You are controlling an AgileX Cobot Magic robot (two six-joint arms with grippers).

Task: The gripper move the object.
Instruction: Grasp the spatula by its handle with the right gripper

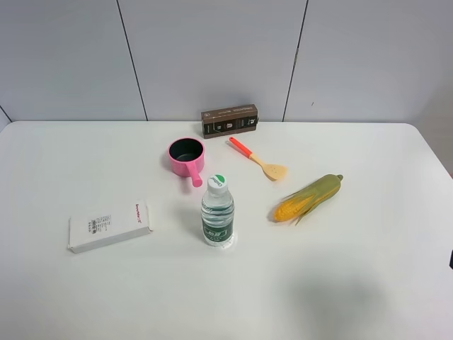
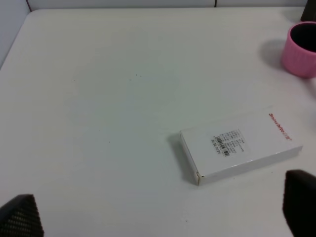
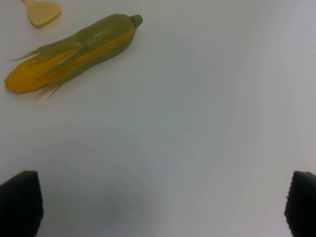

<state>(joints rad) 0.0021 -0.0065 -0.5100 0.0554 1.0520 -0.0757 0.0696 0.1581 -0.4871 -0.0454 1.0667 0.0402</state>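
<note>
The wooden spatula (image 1: 259, 161) lies flat on the white table (image 1: 340, 283), right of the pink saucepan (image 1: 187, 156), with its tan blade pointing toward the corn cob (image 1: 308, 198). Only its blade tip (image 3: 43, 12) shows in the right wrist view, beside the corn (image 3: 69, 53). My right gripper (image 3: 160, 205) is open and empty, well short of the corn and spatula. My left gripper (image 2: 159, 212) is open and empty, near the white box (image 2: 239, 145). Neither arm reaches into the high view, apart from a dark sliver at its right edge (image 1: 451, 258).
A water bottle (image 1: 217, 212) stands upright in the middle of the table. A white box (image 1: 110, 225) lies at the left. A dark brown box (image 1: 228, 120) stands at the back against the wall. The pink saucepan's rim (image 2: 301, 49) shows in the left wrist view.
</note>
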